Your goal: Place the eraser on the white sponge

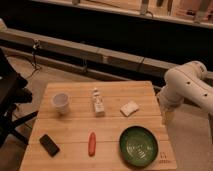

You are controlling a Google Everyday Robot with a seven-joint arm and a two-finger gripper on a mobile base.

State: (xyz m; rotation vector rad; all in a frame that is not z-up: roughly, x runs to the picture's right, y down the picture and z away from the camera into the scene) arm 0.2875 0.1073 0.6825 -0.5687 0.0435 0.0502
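The eraser (49,144) is a flat black block lying at the front left of the wooden table (75,125). The white sponge (129,108) lies right of the table's middle, toward the back. My white arm (187,85) comes in from the right, and its gripper (167,117) hangs by the table's right edge, to the right of the sponge and far from the eraser. It holds nothing that I can see.
A white cup (60,101) stands at the back left. A small white bottle (98,102) stands near the middle. A red-orange stick (92,143) lies at the front centre. A green bowl (138,145) sits at the front right. A black chair (10,100) is left of the table.
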